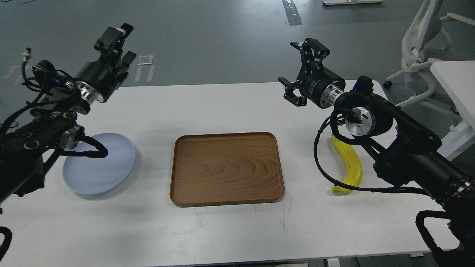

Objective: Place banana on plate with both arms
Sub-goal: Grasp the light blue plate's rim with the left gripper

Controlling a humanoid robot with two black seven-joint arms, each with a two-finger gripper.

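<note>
While both arms hang raised, plate [98, 168] and tray [226, 168] sit bare | banana [350, 167] lies on table [222, 107] right of tray | right gripper [297, 70] spread | left gripper [117, 42]: spread.

Both arms hover raised. The left gripper [118, 39] points up and away, fingers wide apart, nothing between them. The right gripper [297, 68] has its fingers spread wide, empty between them.

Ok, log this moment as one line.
banana: table, right | plate: left, empty | left gripper: raised | right gripper: open, raised
</note>
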